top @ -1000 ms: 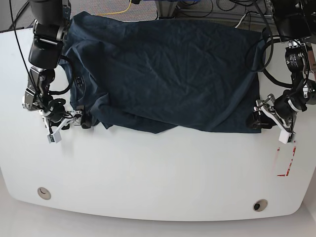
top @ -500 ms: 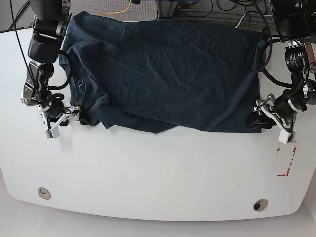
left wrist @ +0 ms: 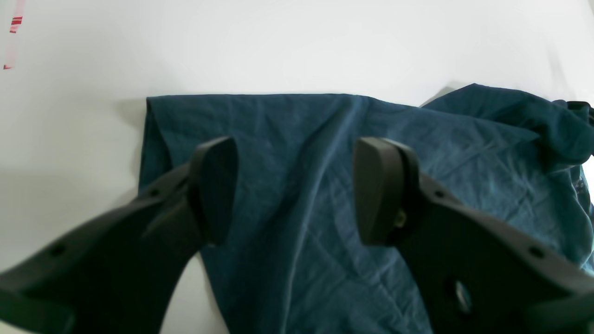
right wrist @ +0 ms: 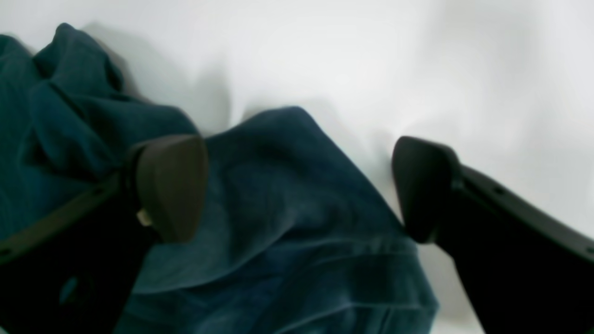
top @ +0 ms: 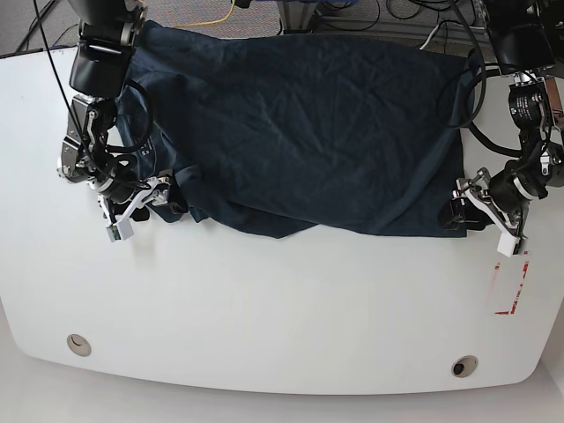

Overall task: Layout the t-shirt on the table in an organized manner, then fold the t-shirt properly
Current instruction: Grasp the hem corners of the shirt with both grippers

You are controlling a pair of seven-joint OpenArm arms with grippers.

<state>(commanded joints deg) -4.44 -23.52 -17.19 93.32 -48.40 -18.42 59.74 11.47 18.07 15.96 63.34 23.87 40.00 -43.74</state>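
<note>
navy t-shirt (top: pixel 291 132) spread lengthwise across the white table (top: pixel 264 308), near corners lying between the parted fingers of the left pincer (top: pixel 471 209) and right pincer (top: pixel 145 201), neither gripping.

A plain dark navy-blue t-shirt (top: pixel 300 132) without print is seen on a glossy white worktop (top: pixel 264 308), red tape marks (top: pixel 511 286) are shown near the worktop's edge, and black is worn by both the left gripper (left wrist: pixel 297 190) and the right gripper (right wrist: pixel 301 185).
</note>
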